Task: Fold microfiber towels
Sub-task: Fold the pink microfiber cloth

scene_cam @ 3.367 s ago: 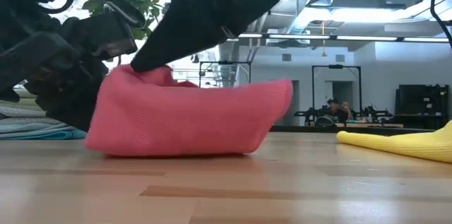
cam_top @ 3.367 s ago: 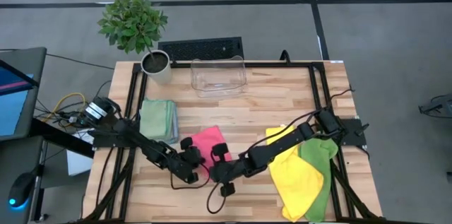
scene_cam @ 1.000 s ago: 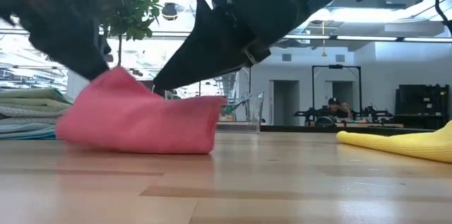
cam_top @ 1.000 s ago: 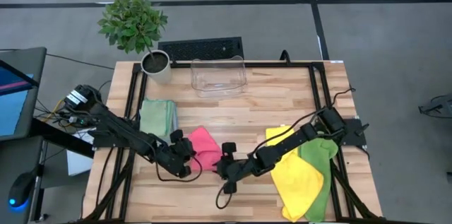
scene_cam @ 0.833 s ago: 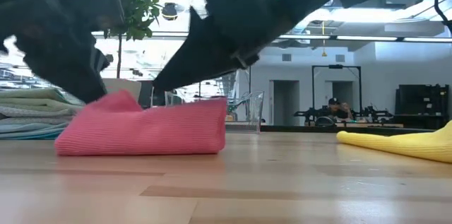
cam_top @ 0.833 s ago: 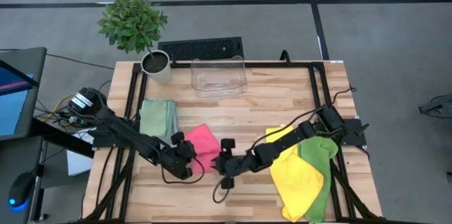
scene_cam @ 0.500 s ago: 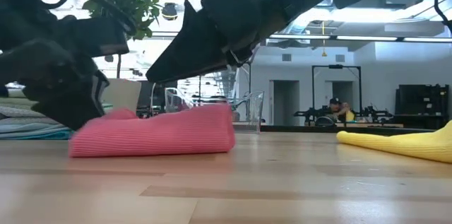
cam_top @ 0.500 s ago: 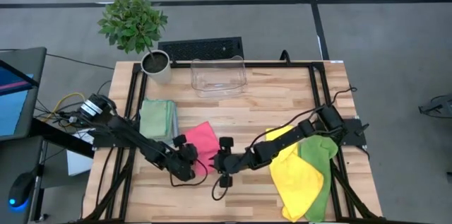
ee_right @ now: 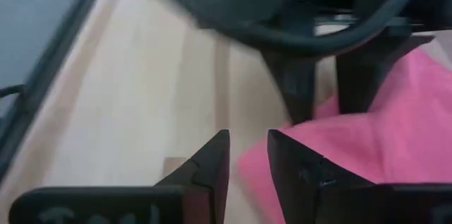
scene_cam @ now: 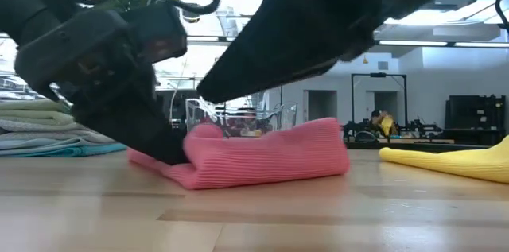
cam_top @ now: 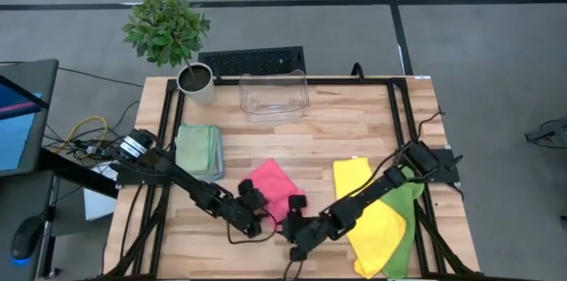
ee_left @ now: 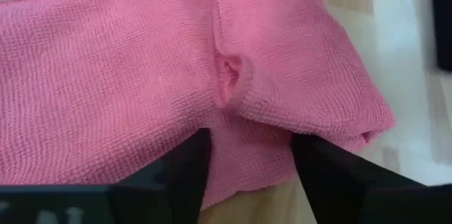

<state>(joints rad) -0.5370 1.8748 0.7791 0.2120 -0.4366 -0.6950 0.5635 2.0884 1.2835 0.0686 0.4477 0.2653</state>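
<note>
A folded pink towel (cam_top: 276, 188) lies flat on the wooden table near its middle. My left gripper (cam_top: 257, 212) is at the towel's near-left edge and is open. Its fingers (ee_left: 191, 164) stand on either side of a puckered spot (ee_left: 229, 75) in the cloth. My right gripper (cam_top: 291, 224) hovers off the towel's near corner with only a narrow gap between its fingers (ee_right: 282, 160), and nothing is between them. A stack of folded towels (cam_top: 199, 150) rests at the left. A yellow towel (cam_top: 368, 214) and a lime green one (cam_top: 405, 206) lie spread at the right. My left gripper comes down slanting from the table's left onto the pink towel's edge (ee_left: 244, 174), which runs under and between its open fingers. Whether the fingers touch the cloth I cannot tell. The towel lies flat on the table with a small pinch mark.
A clear plastic bin (cam_top: 275, 95) stands at the far edge with a potted plant (cam_top: 195, 77) left of it. The right arm lies across the yellow towel. Bare wood shows along the near edge and between the towel and the bin.
Both grippers have gone toward the table's right and near edges. The pink towel has slid that way with them and now lies lower and flatter, where its left end had been bunched up. My right gripper has drawn back off the towel toward the near edge.
</note>
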